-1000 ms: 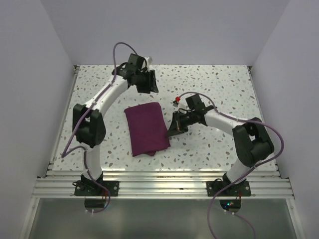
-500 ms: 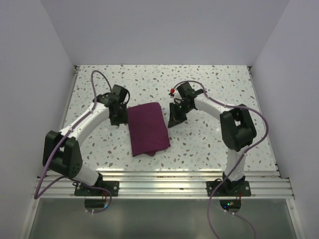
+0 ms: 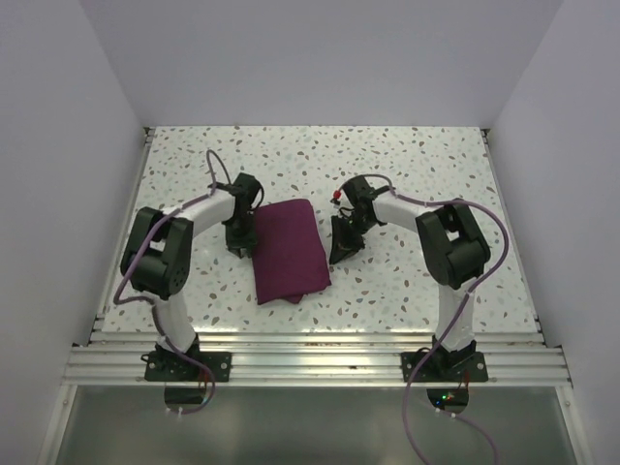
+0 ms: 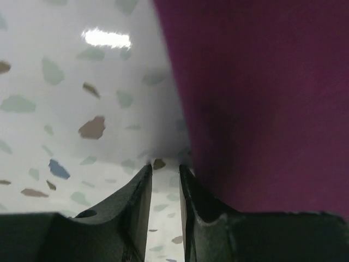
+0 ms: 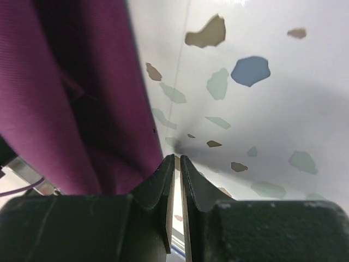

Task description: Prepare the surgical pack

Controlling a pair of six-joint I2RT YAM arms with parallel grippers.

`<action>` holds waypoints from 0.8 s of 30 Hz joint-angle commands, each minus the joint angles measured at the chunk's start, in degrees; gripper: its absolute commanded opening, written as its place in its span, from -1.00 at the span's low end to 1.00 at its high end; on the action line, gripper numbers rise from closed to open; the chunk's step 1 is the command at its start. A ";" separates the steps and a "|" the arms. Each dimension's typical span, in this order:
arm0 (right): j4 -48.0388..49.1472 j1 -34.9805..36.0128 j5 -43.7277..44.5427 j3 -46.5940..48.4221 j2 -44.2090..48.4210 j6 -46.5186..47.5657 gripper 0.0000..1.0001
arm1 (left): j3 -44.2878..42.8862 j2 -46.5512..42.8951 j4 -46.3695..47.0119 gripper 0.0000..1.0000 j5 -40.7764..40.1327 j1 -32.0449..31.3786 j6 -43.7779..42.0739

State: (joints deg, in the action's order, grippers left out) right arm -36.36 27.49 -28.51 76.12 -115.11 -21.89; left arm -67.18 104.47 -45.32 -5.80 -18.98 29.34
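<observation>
Two sets of fingers sit low at the counter [image 3: 417,155], one on each side of the folded purple cloth [image 3: 286,247], which lies flat near the middle. The left fingers [image 4: 139,191] stand slightly apart with nothing between them, tips at the counter just beside the cloth's left edge. The right fingers [image 5: 158,185] are nearly pressed together, only a thin slit showing, empty, just beside the cloth's right edge. Both arms bend inward, wrists pointing down.
</observation>
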 commanded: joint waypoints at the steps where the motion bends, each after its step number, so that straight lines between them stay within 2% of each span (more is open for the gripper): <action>1: 4.36 1.16 -2.69 -2.11 -0.03 -3.42 -0.74 | -8.57 3.63 2.78 -0.42 3.87 0.44 -3.06; 4: 5.95 2.48 -4.09 -2.38 -0.03 -5.18 -0.73 | -16.39 8.99 1.73 -0.44 5.53 0.44 -4.82; 9: 8.23 4.77 -5.76 -2.28 1.11 -8.34 -0.73 | -29.83 17.25 1.37 -0.44 14.04 0.35 -7.81; 12: 10.16 4.77 -6.38 -4.04 3.56 -10.71 -0.71 | -37.74 21.56 0.15 -0.35 16.34 0.35 -9.12; 14: 9.73 4.77 -6.12 -5.09 4.80 -10.46 -0.69 | -43.44 23.32 -2.66 -0.25 14.34 0.52 -10.44; 17: 6.58 4.51 -4.28 -5.63 7.26 -8.01 -0.64 | -47.86 22.37 -8.89 -0.14 5.82 1.23 -9.23; 18: 5.87 4.42 -3.66 -5.98 7.96 -7.38 -0.64 | -47.61 21.23 -10.39 -0.10 -0.11 2.01 -8.43; 21: 4.19 3.63 -2.07 -6.68 10.25 -5.62 -0.63 | -39.46 12.37 -10.41 -0.03 -4.55 4.21 -5.71; 22: 3.67 3.19 -1.99 -6.68 10.87 -5.19 -0.63 | -33.17 6.69 -8.92 -0.03 -4.31 5.00 -4.31; 24: 3.40 1.88 -2.16 -6.68 11.31 -4.57 -0.63 | -26.37 0.77 -6.73 -0.10 -0.12 7.29 -2.90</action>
State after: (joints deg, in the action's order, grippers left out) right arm -31.05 31.24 -31.99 69.80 -107.13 -28.62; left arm -100.71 116.73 -50.89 -4.51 -15.77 23.27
